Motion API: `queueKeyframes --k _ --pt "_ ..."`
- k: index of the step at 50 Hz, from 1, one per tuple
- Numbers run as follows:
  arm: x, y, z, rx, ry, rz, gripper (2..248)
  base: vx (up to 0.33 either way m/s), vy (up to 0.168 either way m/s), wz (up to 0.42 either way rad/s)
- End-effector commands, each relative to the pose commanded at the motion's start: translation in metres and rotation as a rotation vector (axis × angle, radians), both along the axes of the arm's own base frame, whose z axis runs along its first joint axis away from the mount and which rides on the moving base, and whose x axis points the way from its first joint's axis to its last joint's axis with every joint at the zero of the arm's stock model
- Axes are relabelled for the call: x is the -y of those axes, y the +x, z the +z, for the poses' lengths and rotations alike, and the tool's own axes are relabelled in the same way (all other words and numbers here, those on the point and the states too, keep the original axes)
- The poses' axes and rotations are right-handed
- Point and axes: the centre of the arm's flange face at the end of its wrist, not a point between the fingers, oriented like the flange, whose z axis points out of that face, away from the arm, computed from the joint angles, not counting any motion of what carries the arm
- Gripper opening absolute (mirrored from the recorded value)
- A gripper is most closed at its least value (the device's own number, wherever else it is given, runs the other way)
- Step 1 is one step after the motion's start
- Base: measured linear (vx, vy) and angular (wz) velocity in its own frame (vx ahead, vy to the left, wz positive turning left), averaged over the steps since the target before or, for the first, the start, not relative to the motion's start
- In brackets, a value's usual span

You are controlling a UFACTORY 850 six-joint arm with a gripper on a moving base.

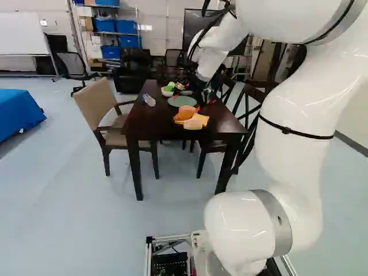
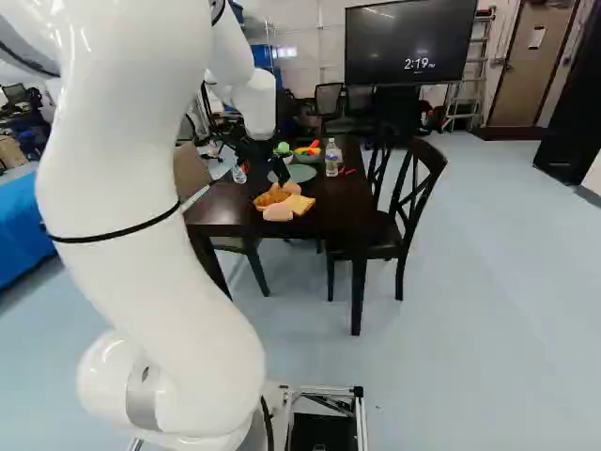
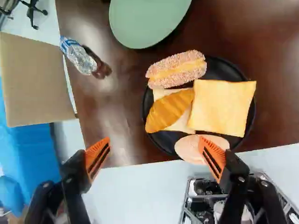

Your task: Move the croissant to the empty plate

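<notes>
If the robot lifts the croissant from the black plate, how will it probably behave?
The croissant looks puffy and airy, so it is probably light for its size. Its ridged, baked crust suggests it may flake or dent under a hard squeeze. Because it lies against the bread slices, they might shift with it.

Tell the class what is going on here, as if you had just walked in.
A white robot arm has its gripper open and empty over the near edge of a table. The croissant lies on a slice of bread on the black plate, next to other bread. Farther along the table, the green plate is empty; the croissant has not yet been put there.
</notes>
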Motion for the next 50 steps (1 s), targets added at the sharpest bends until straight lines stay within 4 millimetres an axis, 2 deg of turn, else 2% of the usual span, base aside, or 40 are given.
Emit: queueKeyframes --k 12,22,50 --pt "0.008 0.011 -0.002 -0.090 0.068 0.003 247 0.000 0.000 0.000" --pt "0.019 0.026 -0.002 -0.082 0.069 -0.015 247 0.000 0.000 0.000" --pt "0.019 0.026 -0.002 -0.082 0.069 -0.015 247 0.000 0.000 0.000"
